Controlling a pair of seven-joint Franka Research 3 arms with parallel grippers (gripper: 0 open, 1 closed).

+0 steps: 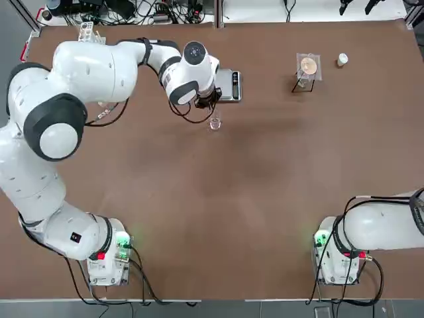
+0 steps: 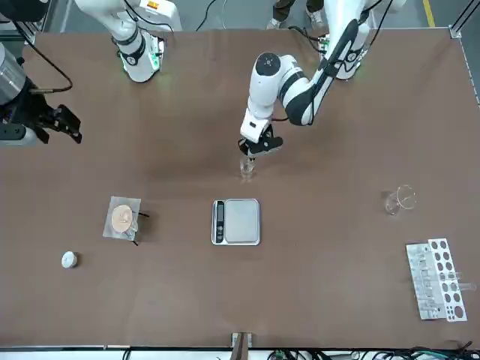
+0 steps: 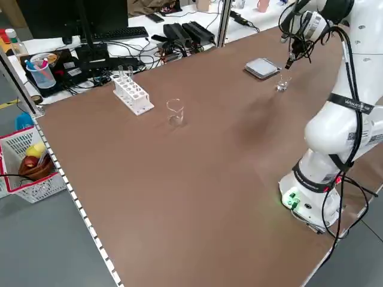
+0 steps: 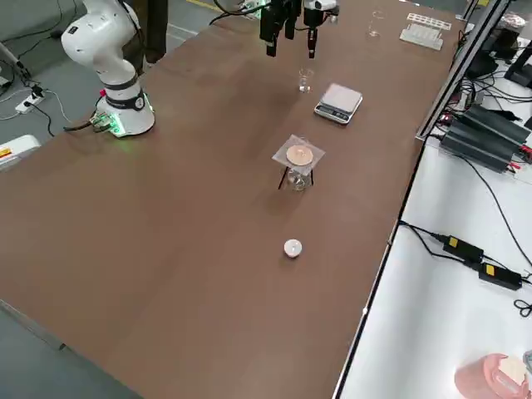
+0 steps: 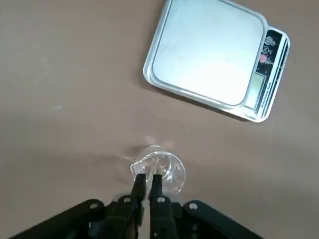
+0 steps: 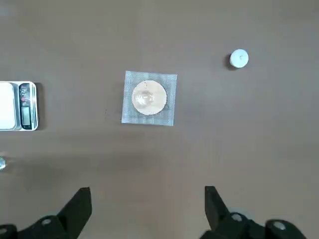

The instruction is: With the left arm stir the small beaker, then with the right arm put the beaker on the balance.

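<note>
**A:** Start with the big picture. What's going on across the counter (image 1: 265,199)?

**B:** The left arm (image 1: 99,73) is stretched far out over the middle, while the right arm (image 1: 391,222) sits folded back by its base, well away from everything. I'd judge we're in the first step, the stirring; the move to the balance (image 2: 237,222) hasn't begun.

**A:** And the balance itself?

**B:** It lies flat with its silver pan bare, just beyond the small beaker (image 2: 246,169) as seen from the robot's side. The two are near but not touching.

**A:** Where's the beaker relative to the fingers?

**B:** It stands upright on the counter directly below the left gripper (image 5: 148,183). In the left wrist view the fingers (image 5: 139,185) are pressed together over the beaker's mouth. They seem to pinch something thin, likely a stirring rod, but it is too faint to confirm. Whether the tip reaches inside the glass, I can't tell.

**A:** The right gripper (image 6: 147,209)?

**B:** Its fingers are spread wide, holding nothing, looking down on a mesh square with a small dish and a white cap, all well apart from the beaker.

**A:** What comes next, in your view?

**B:** Finish the stir with small circles, lift the left arm clear straight up so the glass isn't tipped, then bring the right arm across to grasp the beaker.
</note>
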